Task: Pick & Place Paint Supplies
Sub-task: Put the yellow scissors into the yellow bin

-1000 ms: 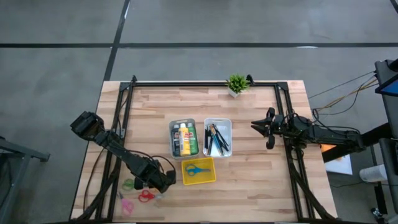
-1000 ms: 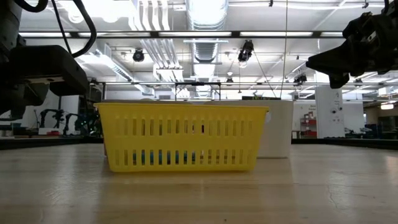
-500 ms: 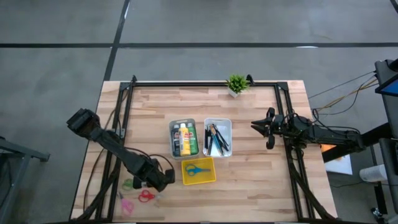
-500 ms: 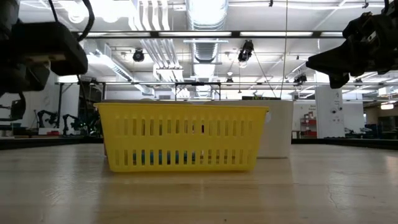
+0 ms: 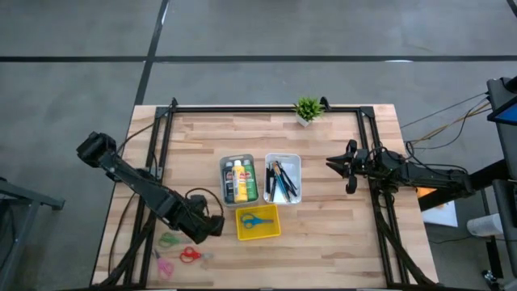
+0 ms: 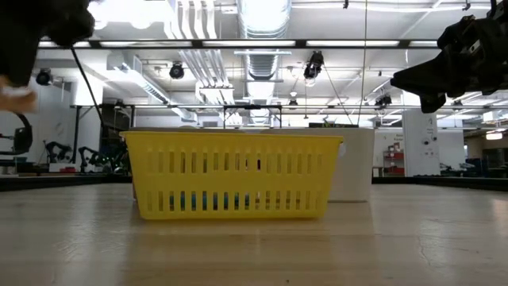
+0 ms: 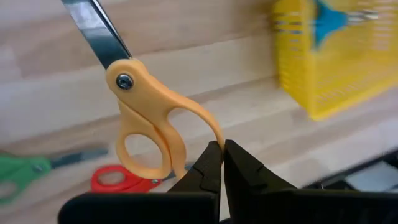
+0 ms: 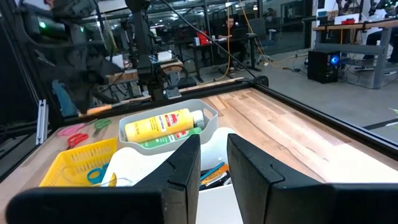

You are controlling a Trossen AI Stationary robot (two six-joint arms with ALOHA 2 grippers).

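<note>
Beside the yellow basket [image 5: 258,222], on its side away from the white bin, the left end effector [image 5: 212,227] was raised off the table [image 5: 323,242] with its fingers pinched shut on one handle loop of a pair of orange scissors [image 7: 146,115]. The grip sat on the thin edge of the loop only, so the scissors could probably pivot or slip free during transfer. Their blade projected well beyond the end effector and could catch the slatted basket wall on approach.

Red scissors [image 5: 191,255], green scissors [image 5: 169,239] and pink scissors [image 5: 165,266] lay on the table farther out from the basket, near the left end effector.

The yellow basket held one pair of blue scissors [image 5: 256,219]. Touching its far edge stood two bins side by side. The grey bin [image 5: 224,166] held the paint bottles [image 5: 241,182]: dark, yellow and green, lying flat. The white bin [image 5: 296,162] held the brushes and pencils [image 5: 282,183]. The paint supplies were therefore already binned.

The right end effector [image 5: 339,166] hovered beside the white bin, fingers narrowly parted and empty.
</note>
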